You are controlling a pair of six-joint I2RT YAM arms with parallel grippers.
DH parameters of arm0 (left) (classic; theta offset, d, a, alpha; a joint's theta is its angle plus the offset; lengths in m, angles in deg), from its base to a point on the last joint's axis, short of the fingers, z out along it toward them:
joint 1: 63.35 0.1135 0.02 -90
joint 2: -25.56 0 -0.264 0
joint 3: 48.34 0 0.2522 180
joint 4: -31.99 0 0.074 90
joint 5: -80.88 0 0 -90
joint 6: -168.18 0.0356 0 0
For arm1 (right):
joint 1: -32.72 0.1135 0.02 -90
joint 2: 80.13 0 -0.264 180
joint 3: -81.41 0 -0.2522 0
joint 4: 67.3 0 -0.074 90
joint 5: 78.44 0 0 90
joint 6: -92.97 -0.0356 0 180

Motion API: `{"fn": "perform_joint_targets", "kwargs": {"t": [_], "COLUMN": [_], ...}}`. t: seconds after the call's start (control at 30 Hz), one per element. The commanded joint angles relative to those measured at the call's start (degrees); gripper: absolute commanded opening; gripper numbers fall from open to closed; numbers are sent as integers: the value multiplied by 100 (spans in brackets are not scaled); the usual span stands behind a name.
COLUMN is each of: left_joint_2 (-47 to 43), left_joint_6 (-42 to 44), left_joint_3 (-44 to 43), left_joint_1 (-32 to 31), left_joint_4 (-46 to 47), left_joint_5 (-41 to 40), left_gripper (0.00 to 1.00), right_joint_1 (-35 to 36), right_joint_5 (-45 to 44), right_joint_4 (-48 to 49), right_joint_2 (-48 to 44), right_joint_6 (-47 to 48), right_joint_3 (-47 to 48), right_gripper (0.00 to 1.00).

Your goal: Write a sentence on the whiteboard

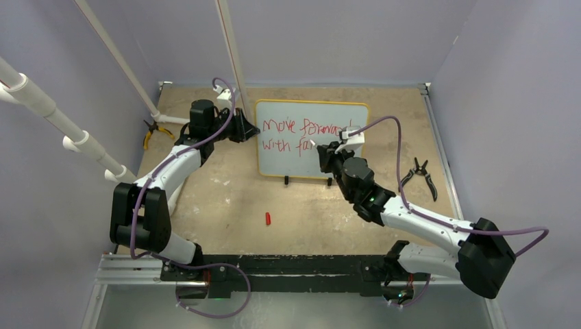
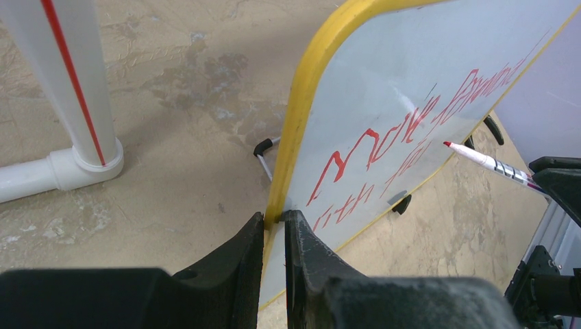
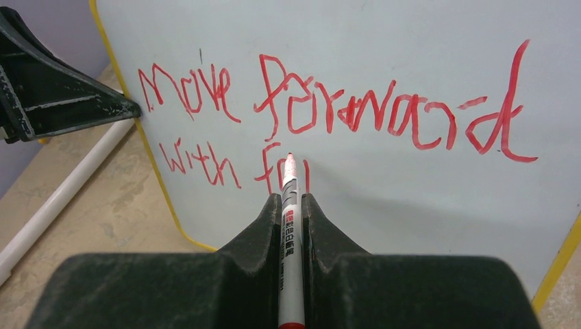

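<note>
The whiteboard [image 1: 312,137] stands upright on two black feet at the table's back middle, yellow-framed. Red sentence lettering [image 3: 329,110] reads "Move forward" with "with fa" below it. My left gripper [image 2: 274,218] is shut on the whiteboard's yellow left edge [image 2: 301,116], one finger on each face. My right gripper [image 3: 291,199] is shut on a white marker [image 3: 290,240]; its red tip [image 3: 289,159] sits at the board by the last letters of the second line. In the left wrist view the marker [image 2: 490,163] points at the board from the right.
Black-handled pliers [image 1: 421,177] lie right of the board. A red marker cap [image 1: 268,218] lies on the table in front. Yellow-handled pliers [image 1: 152,131] and white PVC pipes [image 1: 68,130] are at the left; a pipe base [image 2: 75,161] stands near the left gripper.
</note>
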Motion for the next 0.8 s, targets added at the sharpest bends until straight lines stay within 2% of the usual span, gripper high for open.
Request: {"fn": "perform_joint_targets", "kwargs": {"t": [0.0, 0.47, 0.6, 0.77], "left_joint_2": [-55, -49, -41, -76], "left_joint_6": [55, -44, -51, -25], "left_joint_3": [-21, -38, -30, -9], "left_joint_1": [-114, -115, -114, -115], "left_joint_4": [-69, -47, -43, -22], "left_joint_5": [137, 228, 215, 216], "left_gripper": [14, 14, 14, 14], "right_joint_1": [17, -44, -43, -51], "right_joint_5": [-261, -391, -163, 101], "right_joint_4": [368, 414, 611, 390], "right_joint_2": [67, 467, 166, -197], "right_joint_6": [236, 305, 367, 340], "right_joint_3": [298, 343, 192, -42], "right_gripper": [0, 0, 0, 0]}}
